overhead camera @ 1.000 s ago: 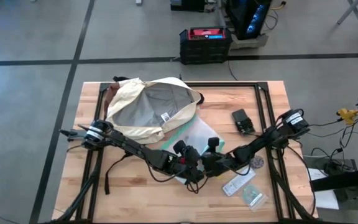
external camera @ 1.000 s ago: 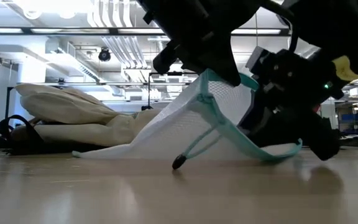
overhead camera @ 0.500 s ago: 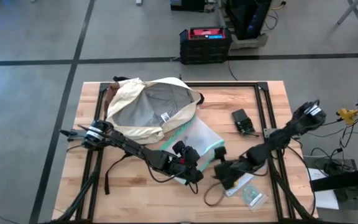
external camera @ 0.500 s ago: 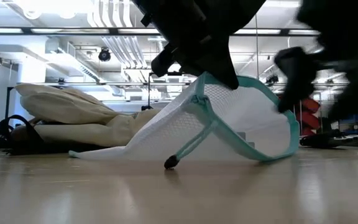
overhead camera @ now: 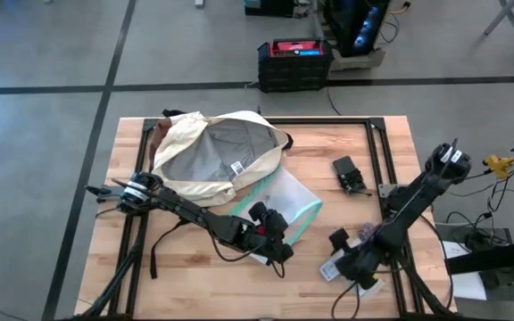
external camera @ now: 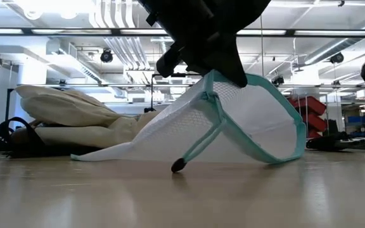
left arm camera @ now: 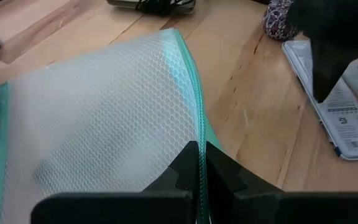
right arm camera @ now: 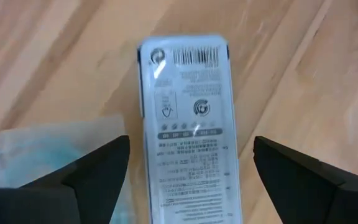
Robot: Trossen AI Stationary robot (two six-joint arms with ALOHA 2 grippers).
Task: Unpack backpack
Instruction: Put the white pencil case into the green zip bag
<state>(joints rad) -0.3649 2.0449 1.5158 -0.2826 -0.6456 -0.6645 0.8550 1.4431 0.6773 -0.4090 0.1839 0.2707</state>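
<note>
The cream backpack [overhead camera: 211, 156] lies open at the far left of the table, grey lining up. A clear teal-edged zip pouch [overhead camera: 286, 207] lies beside it toward the near edge. My left gripper [overhead camera: 278, 242] is shut on the pouch's teal edge and shows in the low view [external camera: 224, 66] and the left wrist view [left arm camera: 199, 152]. My right gripper [overhead camera: 346, 264] hovers open near the right front corner. It points down over a flat white package [right arm camera: 188, 118], with one finger on either side and neither touching. My left gripper pinches the pouch's teal zip edge [left arm camera: 197, 134] between its two shut fingers, which slant down and lie along the zip. The held edge [external camera: 215, 82] is raised off the table. The pouch's lower edge [external camera: 106, 155] and its bent end [external camera: 284, 159] rest on the wood.
A black device [overhead camera: 348, 174] lies at the far right, a small patterned pouch [overhead camera: 370, 232] beside my right arm, and a clear small bag [overhead camera: 365, 283] by the near edge. A black strap [overhead camera: 161, 248] trails from the backpack over the near left.
My right gripper has let go of the pouch, drawn away toward the table's right and near edges, and tipped to point down over the white package. The pouch's freed end has sprung up into a taller loop. The left gripper's hold is unchanged.
</note>
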